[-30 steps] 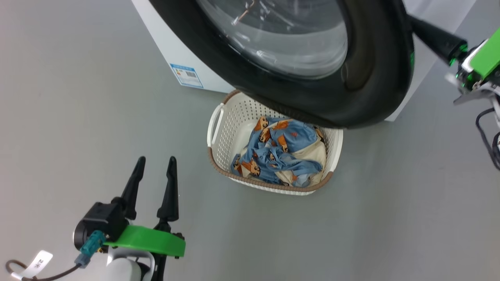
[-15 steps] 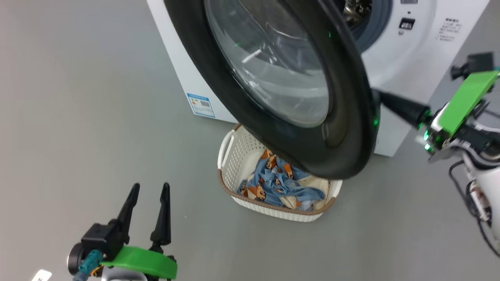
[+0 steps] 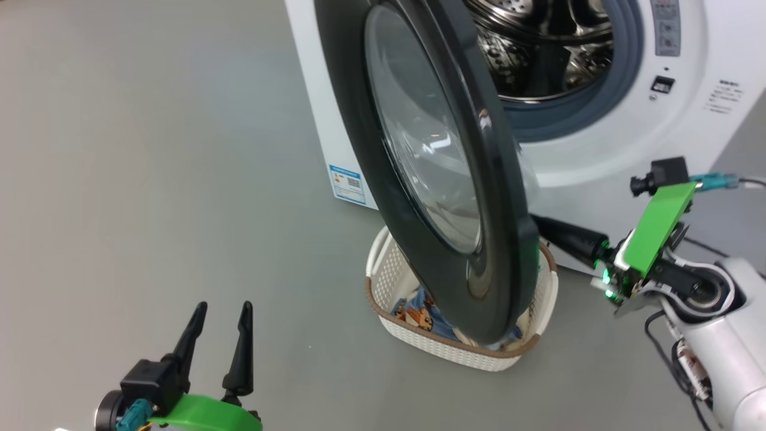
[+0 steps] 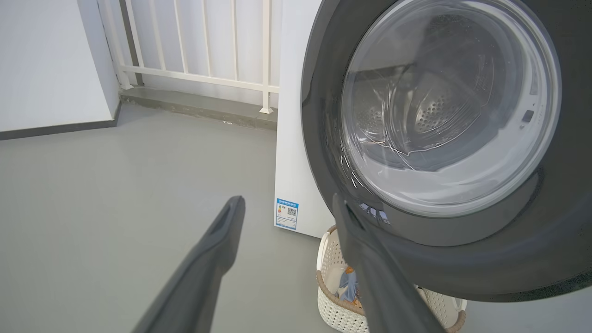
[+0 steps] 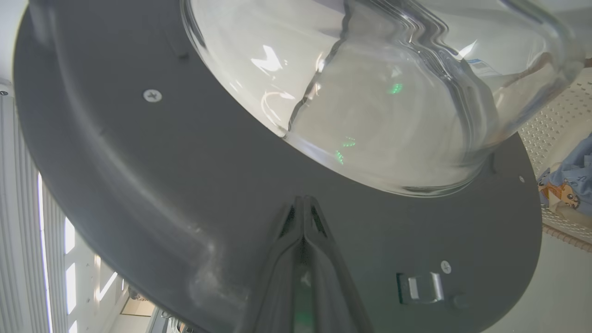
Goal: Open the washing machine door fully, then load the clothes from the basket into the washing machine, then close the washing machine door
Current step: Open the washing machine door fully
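Floor [image 3: 149,179], grey and bare, spreads wide from 8 to 12 o'clock in the head view. The washing machine [image 3: 598,149] stands at 1 o'clock, with its steel drum [image 3: 538,48] and grey gasket [image 3: 574,108] exposed.

The washing machine door [image 3: 431,179] stands partly open, swung out toward the camera and seen nearly edge-on. Its black rim runs from 12 o'clock down to 5 o'clock of the picture's centre. The lower edge of the rim hangs over the basket [image 3: 473,353], which sits on the floor at 5 o'clock, just in front of the machine's base. The clothes [image 3: 419,314] lie inside it, mostly hidden by the door, with a blue patch showing at the basket's left end. A blue label sticker [image 3: 347,182] marks the machine's side, at 9 o'clock of the door.

The left gripper [image 3: 222,306] hovers at 7 o'clock, well apart from the basket and door. Its fingers are spread wide with nothing between them and open floor all round.

The right gripper [image 3: 556,232] reaches in from 4 o'clock behind the door. Its fingers are pressed together and grip nothing. In the right wrist view its tips lie against the door's dark inner face, just under the glass bowl, with a metal latch [image 5: 418,286] at 4 o'clock of them. The gap between door and machine front is wide there.
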Available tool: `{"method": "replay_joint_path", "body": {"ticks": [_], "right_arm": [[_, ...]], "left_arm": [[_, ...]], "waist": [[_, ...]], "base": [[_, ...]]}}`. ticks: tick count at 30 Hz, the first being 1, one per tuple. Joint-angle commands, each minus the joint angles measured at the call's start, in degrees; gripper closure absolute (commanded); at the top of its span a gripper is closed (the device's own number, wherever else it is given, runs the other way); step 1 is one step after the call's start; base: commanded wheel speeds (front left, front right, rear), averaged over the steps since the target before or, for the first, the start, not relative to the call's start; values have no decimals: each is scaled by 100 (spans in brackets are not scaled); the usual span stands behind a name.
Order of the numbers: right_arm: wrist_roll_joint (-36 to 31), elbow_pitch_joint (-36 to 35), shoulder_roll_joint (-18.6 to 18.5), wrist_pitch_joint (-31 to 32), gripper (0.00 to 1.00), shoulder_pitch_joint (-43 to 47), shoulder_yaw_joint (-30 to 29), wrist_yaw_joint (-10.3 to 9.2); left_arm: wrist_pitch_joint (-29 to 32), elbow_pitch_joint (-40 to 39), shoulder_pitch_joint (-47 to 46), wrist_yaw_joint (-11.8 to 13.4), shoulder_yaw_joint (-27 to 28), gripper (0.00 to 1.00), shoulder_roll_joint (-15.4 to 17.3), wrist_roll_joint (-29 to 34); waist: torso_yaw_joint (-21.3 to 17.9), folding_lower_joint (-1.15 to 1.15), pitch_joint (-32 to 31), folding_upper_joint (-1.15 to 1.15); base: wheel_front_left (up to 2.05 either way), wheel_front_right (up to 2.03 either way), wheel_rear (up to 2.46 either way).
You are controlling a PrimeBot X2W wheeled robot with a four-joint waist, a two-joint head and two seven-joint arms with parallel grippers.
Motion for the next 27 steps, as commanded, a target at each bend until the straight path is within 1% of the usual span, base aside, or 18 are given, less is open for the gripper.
{"method": "replay_joint_path", "body": {"ticks": [1, 7, 18, 27], "right_arm": [[116, -195, 82, 57, 100, 90, 47, 41], [86, -312, 270, 47, 100, 346, 33, 41], [-37, -300, 679, 155, 100, 243, 53, 41], [-130, -270, 777, 247, 100, 221, -12, 41]], "left_arm": [[-46, -106, -56, -63, 212, 0, 115, 56], [-46, -52, -17, -117, 256, 0, 149, 114], [-46, -248, 108, -139, 493, 0, 150, 155], [-46, -318, 141, -127, 537, 0, 125, 174]], "waist": [[157, 0, -123, 0], [409, 0, -253, 0], [484, 0, -121, 0], [491, 0, -84, 0]], "base": [[0, 0, 0], [0, 0, 0], [0, 0, 0], [0, 0, 0]]}}
